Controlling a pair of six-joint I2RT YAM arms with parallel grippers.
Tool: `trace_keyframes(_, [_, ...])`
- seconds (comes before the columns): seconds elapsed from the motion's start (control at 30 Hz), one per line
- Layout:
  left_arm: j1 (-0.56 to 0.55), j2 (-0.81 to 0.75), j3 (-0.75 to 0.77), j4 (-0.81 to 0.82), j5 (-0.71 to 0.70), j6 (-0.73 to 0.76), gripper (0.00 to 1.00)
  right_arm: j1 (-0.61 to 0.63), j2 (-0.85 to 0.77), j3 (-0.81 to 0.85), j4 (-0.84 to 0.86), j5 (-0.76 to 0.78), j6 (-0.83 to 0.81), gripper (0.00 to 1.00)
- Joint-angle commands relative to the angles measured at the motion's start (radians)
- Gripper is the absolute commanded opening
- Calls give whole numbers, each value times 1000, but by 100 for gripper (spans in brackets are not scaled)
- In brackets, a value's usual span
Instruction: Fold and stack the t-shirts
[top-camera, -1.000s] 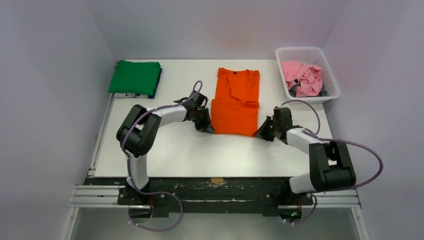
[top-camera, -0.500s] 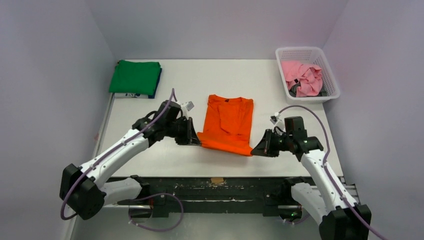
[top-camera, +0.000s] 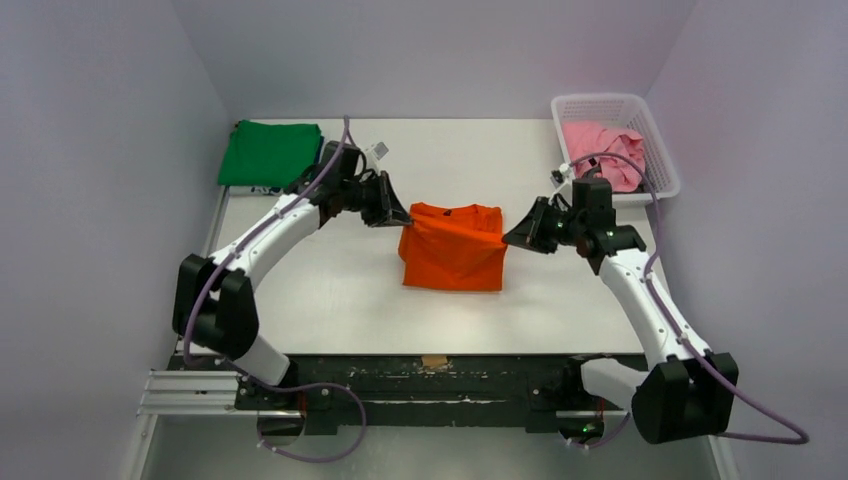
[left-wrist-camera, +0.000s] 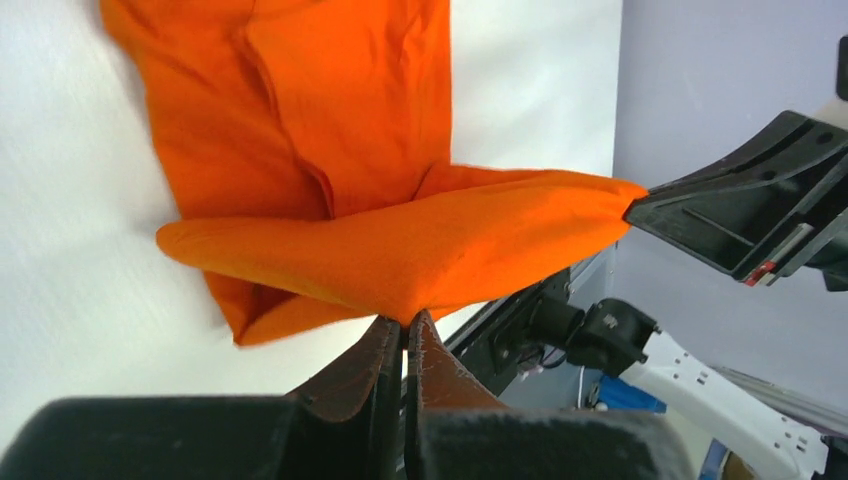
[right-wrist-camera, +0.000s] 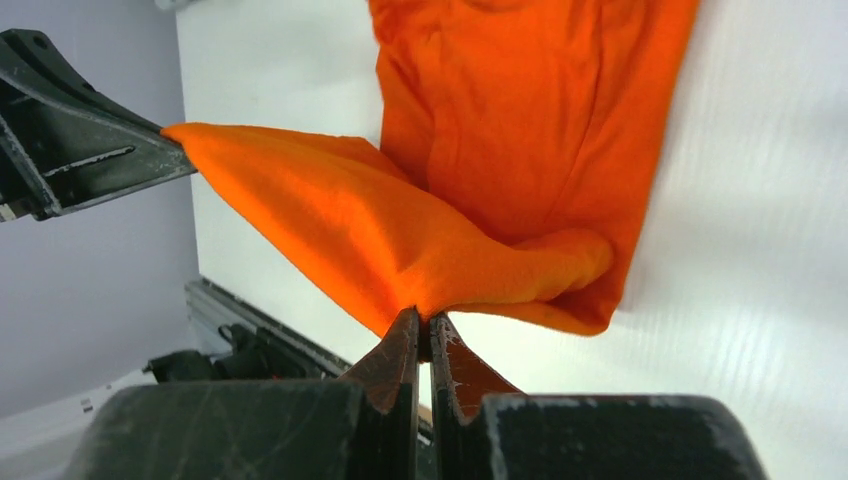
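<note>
The orange t-shirt (top-camera: 452, 258) lies mid-table, its near edge lifted and carried over toward the collar end. My left gripper (top-camera: 402, 218) is shut on the shirt's left corner (left-wrist-camera: 400, 290), held above the table. My right gripper (top-camera: 508, 236) is shut on its right corner (right-wrist-camera: 430, 290). The lifted edge stretches taut between the two grippers. A folded green t-shirt (top-camera: 270, 154) lies at the back left on a dark blue t-shirt (top-camera: 314, 172), of which only an edge shows. The pink t-shirt (top-camera: 603, 150) sits crumpled in the basket.
The white lattice basket (top-camera: 655, 150) stands at the back right corner, close behind my right wrist. The table's left edge has a metal rail (top-camera: 200, 270). White table surface (top-camera: 330, 300) shows around the orange shirt.
Both grippers lifted the orange shirt's near corners and carried them away from the arm bases toward the back, folding the shirt over itself. The shirt now looks shorter front to back.
</note>
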Motion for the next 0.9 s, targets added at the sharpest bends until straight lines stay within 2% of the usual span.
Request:
trace_keyframes(0.0, [26,152,187,124,160,28,0,-30,71,112,111,108,20,0])
trace_keyframes(0.17, [53,310,310,135,215,-1,0,-60,185,177,153,107,27,0])
trace_keyframes(0.57, [144,618,579,31,201,-2,0,-115,511,329,260,68,23,0])
trace_keyframes(0.87, [171,921,920,-74,172,-18,0,-134,811,487,333,136,23,0])
